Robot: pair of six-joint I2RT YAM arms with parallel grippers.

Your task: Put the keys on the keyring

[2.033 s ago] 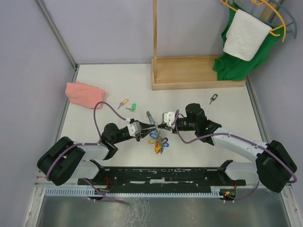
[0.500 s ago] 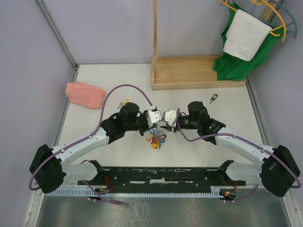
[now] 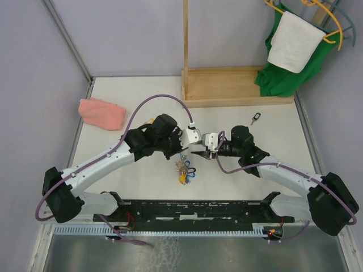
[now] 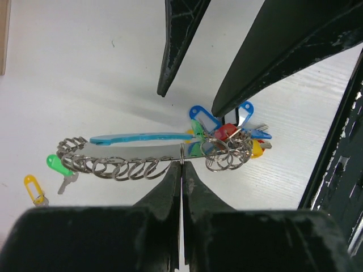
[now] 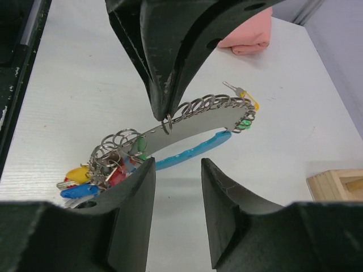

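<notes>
I get bright, even overhead light; surface (image 3: 142, 96) nearly blown white, soft shadows only. Wrist views sharp mid-frame, left end effector (image 4: 181, 170) blurs close to lens.

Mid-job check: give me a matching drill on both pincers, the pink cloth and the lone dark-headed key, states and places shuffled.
Things:
1 left pincer
2 right pincer
3 pink cloth
4 dark-headed key

States or places:
a open
b far left of the table
c shut on the keyring
d beside the wooden stand

Pairs: 1-c, 2-a, 3-b, 4-d
</notes>
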